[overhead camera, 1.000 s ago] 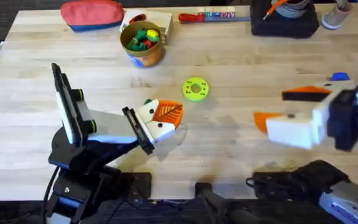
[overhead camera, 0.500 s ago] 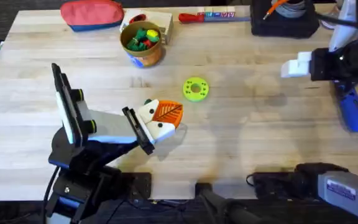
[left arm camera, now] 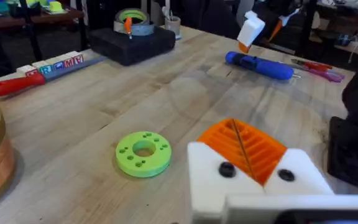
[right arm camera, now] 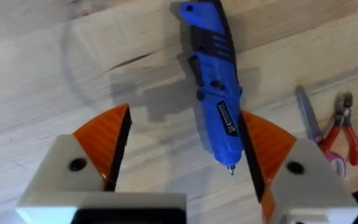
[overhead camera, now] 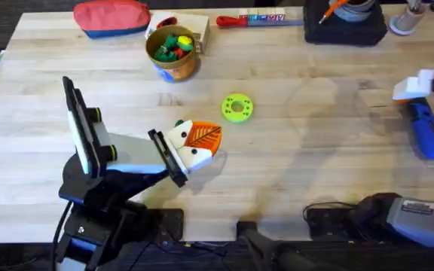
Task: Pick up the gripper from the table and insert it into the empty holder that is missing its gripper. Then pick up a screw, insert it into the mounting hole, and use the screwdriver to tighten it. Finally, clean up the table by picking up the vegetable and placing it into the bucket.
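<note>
Right wrist view: we see the right end effector (right arm camera: 182, 155) spread wide, holding nothing, above the screwdriver (right arm camera: 213, 81) lying on the counter (right arm camera: 55, 68). Well left of the screwdriver, the left end effector (overhead camera: 202, 147) rests pressed together, empty, near the green disc (overhead camera: 237, 107).

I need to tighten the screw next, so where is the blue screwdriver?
The screwdriver lies flat near the table's right edge in the overhead view, under the right hand, whose open fingers straddle it.

- Left pincer (overhead camera: 200, 145): white angular finger blocks with orange ribbed pads and small dark screws.
- Right pincer (right arm camera: 182, 162): white blocks, orange wedge-shaped pads edged in black, one dark screw each.
- Arm bodies black; a white label on the right arm's base.
</note>
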